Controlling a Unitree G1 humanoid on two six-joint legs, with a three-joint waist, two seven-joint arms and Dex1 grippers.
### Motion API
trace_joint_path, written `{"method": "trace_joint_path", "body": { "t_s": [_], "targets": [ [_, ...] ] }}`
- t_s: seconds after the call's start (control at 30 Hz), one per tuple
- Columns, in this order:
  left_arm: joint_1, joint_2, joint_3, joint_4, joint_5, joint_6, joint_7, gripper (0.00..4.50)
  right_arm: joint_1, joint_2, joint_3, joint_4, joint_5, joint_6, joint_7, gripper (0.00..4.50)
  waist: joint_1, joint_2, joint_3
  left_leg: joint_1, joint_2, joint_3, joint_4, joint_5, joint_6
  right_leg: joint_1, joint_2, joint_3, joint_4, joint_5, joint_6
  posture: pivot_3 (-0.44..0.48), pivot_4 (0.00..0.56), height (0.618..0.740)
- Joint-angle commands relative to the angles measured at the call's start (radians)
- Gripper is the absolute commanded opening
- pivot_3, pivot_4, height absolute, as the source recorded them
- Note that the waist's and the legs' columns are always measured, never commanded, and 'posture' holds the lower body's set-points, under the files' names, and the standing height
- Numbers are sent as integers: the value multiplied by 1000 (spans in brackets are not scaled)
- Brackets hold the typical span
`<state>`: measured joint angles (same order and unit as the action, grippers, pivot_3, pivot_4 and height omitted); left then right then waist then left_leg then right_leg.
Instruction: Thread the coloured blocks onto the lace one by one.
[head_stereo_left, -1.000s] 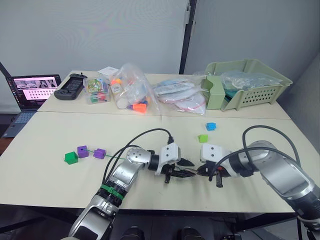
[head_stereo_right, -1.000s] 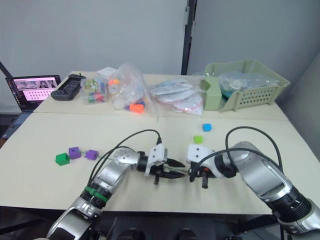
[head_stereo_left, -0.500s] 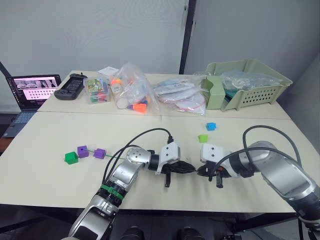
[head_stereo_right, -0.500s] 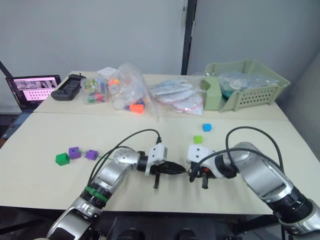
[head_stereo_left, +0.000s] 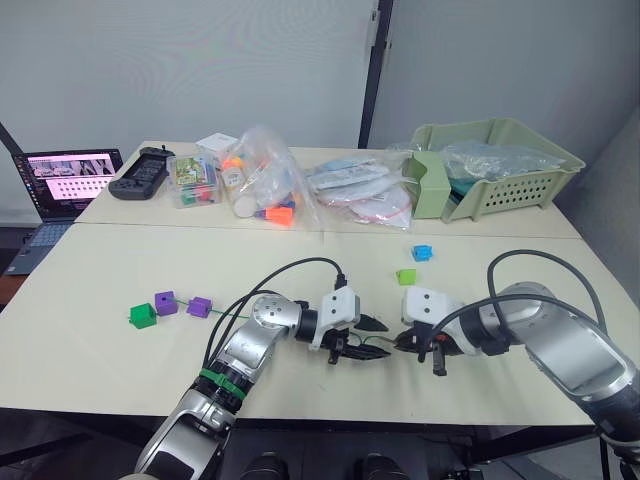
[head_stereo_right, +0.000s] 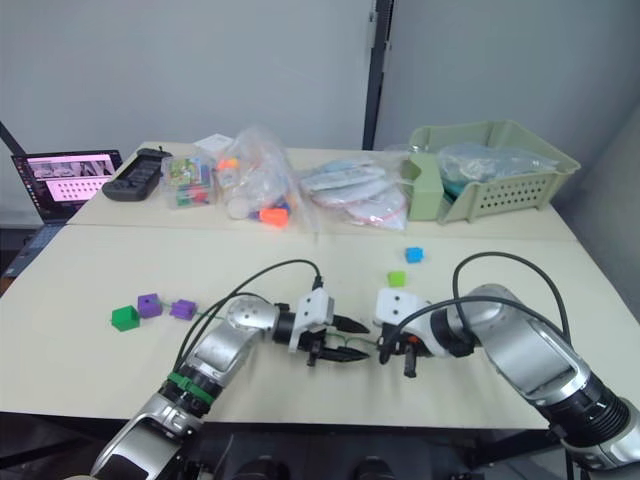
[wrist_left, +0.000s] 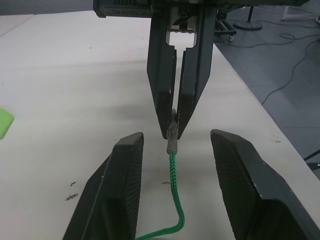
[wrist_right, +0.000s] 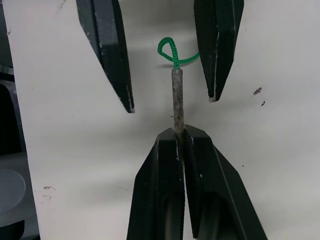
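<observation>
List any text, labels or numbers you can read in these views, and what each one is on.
No text can be read.
Laptop: pink and white bands on its screen, too small to read.
Small clear box of coloured items: a printed label, too blurred to read.
Blocks, lace and both grippers: no markings visible.

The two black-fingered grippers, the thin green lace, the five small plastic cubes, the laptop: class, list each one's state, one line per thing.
Left gripper: open, fingers either side of the lace.
Right gripper: shut on the lace's stiff pale tip.
Thin green lace: tip lifted, pinched.
Dark green cube and two purple cubes: threaded on the lace.
Lime green cube, blue cube: loose, unthreaded.
Laptop: open, screen lit.
</observation>
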<state>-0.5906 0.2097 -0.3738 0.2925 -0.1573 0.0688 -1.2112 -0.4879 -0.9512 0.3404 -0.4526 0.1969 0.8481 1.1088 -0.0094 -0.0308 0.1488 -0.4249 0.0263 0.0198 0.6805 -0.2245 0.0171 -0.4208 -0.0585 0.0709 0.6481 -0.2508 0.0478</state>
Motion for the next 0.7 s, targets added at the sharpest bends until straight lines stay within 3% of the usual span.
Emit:
{"method": "trace_joint_path", "body": {
  "t_s": [0.03,0.1,0.33,0.63,0.7],
  "targets": [
    [-22,-1,3,-27,-2,-10,1,2205,0,-16,-29,-27,10,3,-3,0,0,0,0,0,0,0,0,0,0,0,0,0,0,0,0,0,150,734],
    [-21,-1,2,-28,-2,-8,1,2205,-1,-16,-26,-25,12,2,-6,0,0,0,0,0,0,0,0,0,0,0,0,0,0,0,0,0,150,734],
    [-20,0,-5,-31,2,-2,0,28,-7,-15,-23,-22,16,0,-11,0,0,0,0,0,0,0,0,0,0,0,0,0,0,0,0,0,150,734],
    [-23,-4,-3,-27,0,-4,1,28,-3,-8,-55,-44,59,45,-13,0,0,0,0,0,0,0,0,0,0,0,0,0,0,0,0,0,150,734],
    [-25,-9,3,-20,2,-26,8,0,-2,-12,-74,-56,75,65,-15,696,1,0,0,0,0,0,0,0,0,0,0,0,0,0,0,0,150,734]
  ]
}}
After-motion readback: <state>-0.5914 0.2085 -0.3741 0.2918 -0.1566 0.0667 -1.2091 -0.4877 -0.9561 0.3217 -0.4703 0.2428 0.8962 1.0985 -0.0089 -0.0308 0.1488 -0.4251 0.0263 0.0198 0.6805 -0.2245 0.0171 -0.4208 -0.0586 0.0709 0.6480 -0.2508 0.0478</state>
